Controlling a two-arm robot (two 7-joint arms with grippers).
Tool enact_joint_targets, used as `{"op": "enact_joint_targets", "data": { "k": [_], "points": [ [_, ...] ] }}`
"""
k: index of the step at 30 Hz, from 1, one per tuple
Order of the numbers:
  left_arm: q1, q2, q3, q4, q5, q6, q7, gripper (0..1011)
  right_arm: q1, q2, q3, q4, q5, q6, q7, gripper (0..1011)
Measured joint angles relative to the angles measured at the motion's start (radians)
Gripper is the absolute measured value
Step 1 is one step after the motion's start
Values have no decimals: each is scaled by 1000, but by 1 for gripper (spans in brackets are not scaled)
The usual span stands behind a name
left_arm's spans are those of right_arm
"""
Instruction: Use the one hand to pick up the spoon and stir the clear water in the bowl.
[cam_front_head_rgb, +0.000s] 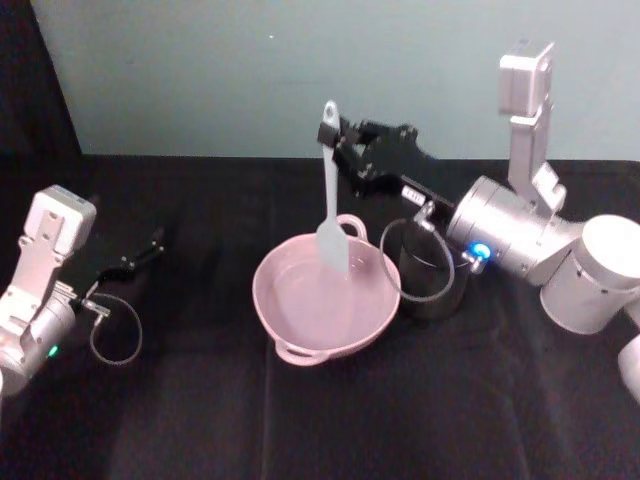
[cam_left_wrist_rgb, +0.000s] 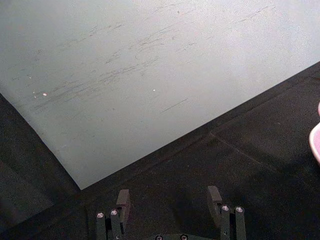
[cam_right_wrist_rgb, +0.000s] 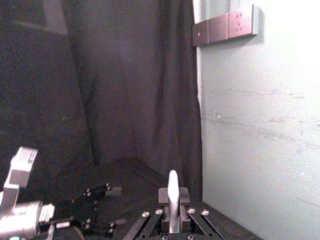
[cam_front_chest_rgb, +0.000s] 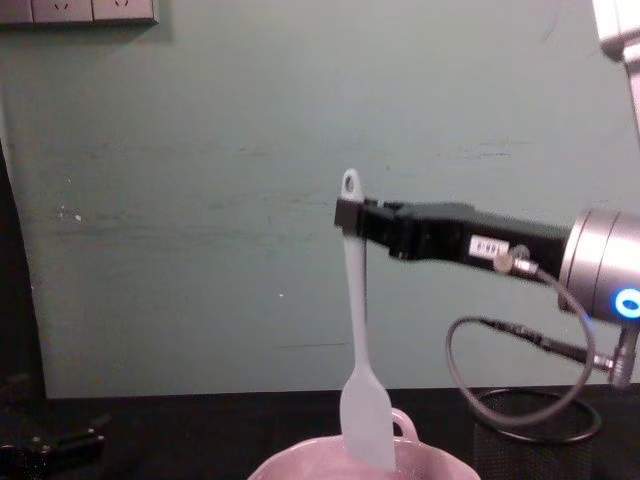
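Note:
The white spoon (cam_front_head_rgb: 329, 190) hangs upright over the far part of the pink bowl (cam_front_head_rgb: 275, 318), handle hole on top, flat blade (cam_front_chest_rgb: 368, 420) down at the bowl's far rim. My right gripper (cam_front_head_rgb: 333, 138) is shut on the spoon's handle just below the hole, reaching in from the right; the chest view shows this grip (cam_front_chest_rgb: 349, 215) too, and the handle (cam_right_wrist_rgb: 173, 192) stands between the fingers in the right wrist view. Clear water lies in the bowl. My left gripper (cam_front_head_rgb: 157, 240) rests open on the table at the far left, its fingers (cam_left_wrist_rgb: 123, 201) spread.
A black wire-mesh cup (cam_front_head_rgb: 430, 275) stands just right of the bowl, under my right forearm (cam_front_head_rgb: 510, 235). A cable loop (cam_front_head_rgb: 115, 330) lies by the left arm. Black cloth covers the table (cam_front_head_rgb: 400, 420); a pale green wall stands behind.

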Motion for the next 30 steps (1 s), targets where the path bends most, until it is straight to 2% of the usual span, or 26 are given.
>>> {"op": "enact_joint_targets", "data": {
  "k": [5,14,30],
  "points": [
    [0,0,0,0,0,0,0,1011,-21,-15,-12,30,-30,-35,19,118],
    [0,0,0,0,0,0,0,1011,-54,-37,-9,58,-48,-67,41,118],
    [0,0,0,0,0,0,0,1011,-85,-59,5,74,-59,-78,54,118]
  ]
}}
